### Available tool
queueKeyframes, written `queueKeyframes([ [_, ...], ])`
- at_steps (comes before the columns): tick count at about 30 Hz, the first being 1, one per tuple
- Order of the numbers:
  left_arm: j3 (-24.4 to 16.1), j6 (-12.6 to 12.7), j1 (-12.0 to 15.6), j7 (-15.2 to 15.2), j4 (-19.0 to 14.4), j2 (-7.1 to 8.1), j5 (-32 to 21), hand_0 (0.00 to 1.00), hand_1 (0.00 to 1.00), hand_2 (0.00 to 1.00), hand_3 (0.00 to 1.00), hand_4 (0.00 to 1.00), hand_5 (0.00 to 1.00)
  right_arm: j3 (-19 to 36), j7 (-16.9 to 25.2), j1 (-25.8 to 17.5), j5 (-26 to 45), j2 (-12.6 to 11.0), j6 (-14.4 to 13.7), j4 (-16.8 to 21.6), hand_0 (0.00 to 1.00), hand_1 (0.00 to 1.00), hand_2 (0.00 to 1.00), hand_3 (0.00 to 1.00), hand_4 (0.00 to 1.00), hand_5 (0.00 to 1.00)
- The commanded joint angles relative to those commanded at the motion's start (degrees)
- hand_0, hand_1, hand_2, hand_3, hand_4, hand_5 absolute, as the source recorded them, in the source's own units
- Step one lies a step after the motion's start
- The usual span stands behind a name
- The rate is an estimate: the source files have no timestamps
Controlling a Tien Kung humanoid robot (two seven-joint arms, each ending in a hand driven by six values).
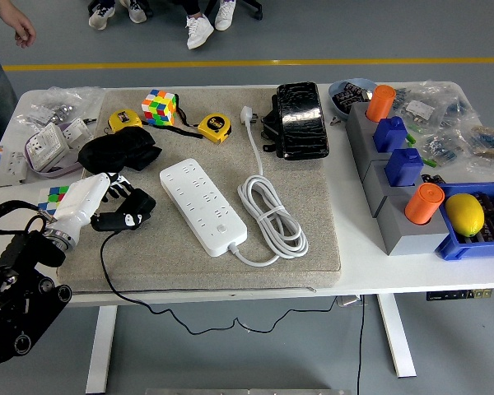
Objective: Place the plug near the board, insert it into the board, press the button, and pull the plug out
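Left hand clenched round black plug near mat's left edge, open mat before white board

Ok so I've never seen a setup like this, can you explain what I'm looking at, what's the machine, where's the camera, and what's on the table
This is one picture, taken from a camera high on a humanoid robot, looking down over a white table with a grey mat on it.

The black arm entering from the lower left is the robot's left arm. Its white robot hand is closed around a black plug, whose thin black cable trails off the table's near edge. The right arm is out of view.

Just right of the plug lies a white power strip with its coiled white cord; the plug is beside it, not in it.

Also there: a colourful cube, two yellow tape measures, a black case, grey and blue holders with orange cylinders, and a lemon in a blue bin. A person stands at the far left corner.
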Motion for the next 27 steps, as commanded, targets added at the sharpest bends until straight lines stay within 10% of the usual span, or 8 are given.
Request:
queueKeyframes([
  [9,-1.21,1.07,1.16,-1.25,-3.45,0.70,-2.72,0.553,0.686,0.684,0.704,0.998,0.467,0.18,0.02,-0.03,0.03,0.08,-0.02,-0.05,0.548,0.607,0.545,0.510,0.849,0.372],
  [21,-4.94,1.75,3.17,-14.00,-6.02,0.95,-30.02,0.427,0.591,0.598,0.662,0.998,0.443,-0.70,-0.14,0.17,0.78,1.04,0.22,-0.67,0.549,0.607,0.546,0.510,0.848,0.372],
  [27,-8.05,-0.26,4.03,-13.63,-7.36,1.28,-44.01,0.339,0.458,0.519,0.632,0.862,0.336,-0.75,-0.38,0.63,0.89,1.28,0.38,-0.82,0.549,0.608,0.545,0.510,0.848,0.372],
])
